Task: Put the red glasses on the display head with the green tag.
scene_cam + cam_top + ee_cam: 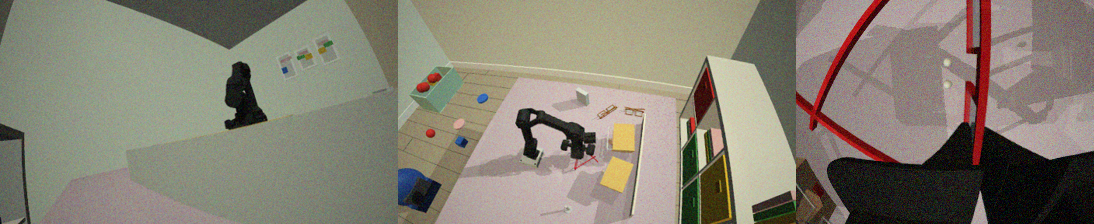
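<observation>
The red glasses (585,162) (983,75) are at my gripper (577,156) (968,128), which is shut on them at one front corner. In the wrist view the front frame runs upward from the fingers, and the two temples cross at the left. In the top view the glasses show below the gripper, left of two yellow-topped blocks (623,138) (616,174). No display head shows clearly and no green tag can be made out. The exterior view shows the arm, but neither the glasses nor the fingertips.
Two brown pairs of glasses (607,112) (634,112) lie beyond the yellow blocks. A long thin pale panel (637,167) stands right of the blocks. A small pale box (582,96) stands at the back. A small white post (567,209) stands at the front.
</observation>
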Tool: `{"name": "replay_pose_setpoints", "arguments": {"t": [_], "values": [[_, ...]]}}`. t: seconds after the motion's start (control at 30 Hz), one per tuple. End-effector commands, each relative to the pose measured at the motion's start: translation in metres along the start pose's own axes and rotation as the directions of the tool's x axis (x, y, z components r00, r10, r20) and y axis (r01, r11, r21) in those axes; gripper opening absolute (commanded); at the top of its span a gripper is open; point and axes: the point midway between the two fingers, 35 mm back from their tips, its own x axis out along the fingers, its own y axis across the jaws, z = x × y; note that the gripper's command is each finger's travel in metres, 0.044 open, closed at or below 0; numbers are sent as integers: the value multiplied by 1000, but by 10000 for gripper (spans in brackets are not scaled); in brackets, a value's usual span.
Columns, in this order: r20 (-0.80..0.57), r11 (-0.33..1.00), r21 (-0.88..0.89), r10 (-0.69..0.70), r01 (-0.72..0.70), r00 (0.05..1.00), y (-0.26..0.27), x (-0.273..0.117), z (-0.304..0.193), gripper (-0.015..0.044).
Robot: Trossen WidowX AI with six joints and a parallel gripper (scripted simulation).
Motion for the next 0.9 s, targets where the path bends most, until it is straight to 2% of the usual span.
{"name": "replay_pose_setpoints", "arguments": {"t": [0.0, 0.47, 0.87], "values": [[-2, 1000, 0, 15, -15, 1000, 5, -17, -1, 0], [0, 1000, 0, 24, -24, 1000, 2, -99, -1, 0], [1, 1000, 0, 25, -25, 1000, 5, -103, 10, 0]]}}
